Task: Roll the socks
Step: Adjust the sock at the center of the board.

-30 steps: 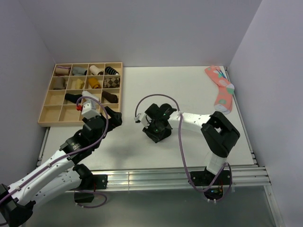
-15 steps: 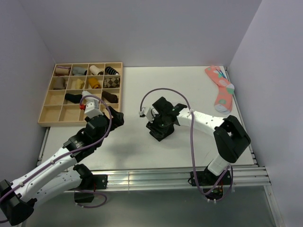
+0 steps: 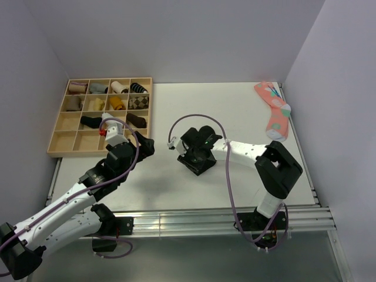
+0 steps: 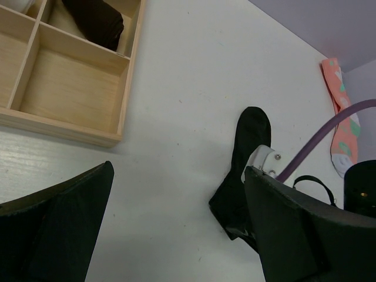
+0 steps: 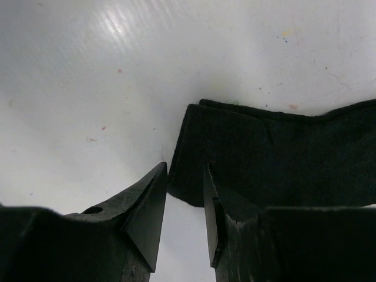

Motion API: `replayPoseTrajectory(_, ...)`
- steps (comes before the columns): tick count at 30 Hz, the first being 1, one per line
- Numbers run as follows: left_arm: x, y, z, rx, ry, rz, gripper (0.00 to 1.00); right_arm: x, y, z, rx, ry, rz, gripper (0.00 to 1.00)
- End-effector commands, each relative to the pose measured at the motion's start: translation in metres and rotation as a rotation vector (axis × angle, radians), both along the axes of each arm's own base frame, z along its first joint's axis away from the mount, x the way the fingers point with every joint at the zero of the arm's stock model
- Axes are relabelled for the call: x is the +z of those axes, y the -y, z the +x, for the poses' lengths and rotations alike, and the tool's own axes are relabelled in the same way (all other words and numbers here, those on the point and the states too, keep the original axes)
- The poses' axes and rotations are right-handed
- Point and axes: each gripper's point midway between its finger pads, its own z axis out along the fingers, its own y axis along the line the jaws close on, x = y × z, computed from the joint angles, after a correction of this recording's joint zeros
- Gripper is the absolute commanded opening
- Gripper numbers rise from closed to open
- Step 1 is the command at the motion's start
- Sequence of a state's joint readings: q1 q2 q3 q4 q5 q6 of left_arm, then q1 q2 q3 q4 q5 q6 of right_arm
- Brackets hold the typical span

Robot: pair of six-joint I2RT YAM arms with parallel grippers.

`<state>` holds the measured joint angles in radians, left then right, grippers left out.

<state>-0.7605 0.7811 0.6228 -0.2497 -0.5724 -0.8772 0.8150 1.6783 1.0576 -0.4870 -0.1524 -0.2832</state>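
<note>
Right, my left end effector [image 4: 177, 170] hangs above the bench [image 4: 188, 70] with its fingers spread wide, holding nothing. The black sock [image 4: 247, 147] lies flat ahead of it and to the right. The right end effector [image 5: 185, 170] is down at that sock's edge with its fingers drawn nearly together. They have not yet caught the fabric. A pink sock [image 3: 274, 111] lies well beyond it.

Compartment tray [image 3: 63, 141] far left holding rolled socks [image 3: 120, 87], flat sock [image 4: 249, 135] at centre beneath right gripper [image 5: 184, 176], second sock [image 3: 275, 111] along far right edge.
</note>
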Motion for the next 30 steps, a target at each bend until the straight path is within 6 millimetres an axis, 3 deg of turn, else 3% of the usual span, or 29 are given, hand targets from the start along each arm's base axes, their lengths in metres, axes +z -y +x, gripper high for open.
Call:
replayPoseTrajectory(1,0.006,0.004,0.003,-0.013,0.026,-0.018,0.99,-0.007,0.004,0.017,-0.086,0.071,-0.037,0.39)
replayPoseTrajectory(13,0.006,0.003,0.003,-0.015,0.029,-0.008,0.99,-0.023,0.009,0.016,-0.086,0.059,-0.071,0.51)
replayPoseTrajectory(30,-0.001,0.003,0.003,-0.015,0.020,0.005,0.99,-0.003,0.011,0.015,-0.077,0.069,-0.029,0.51)
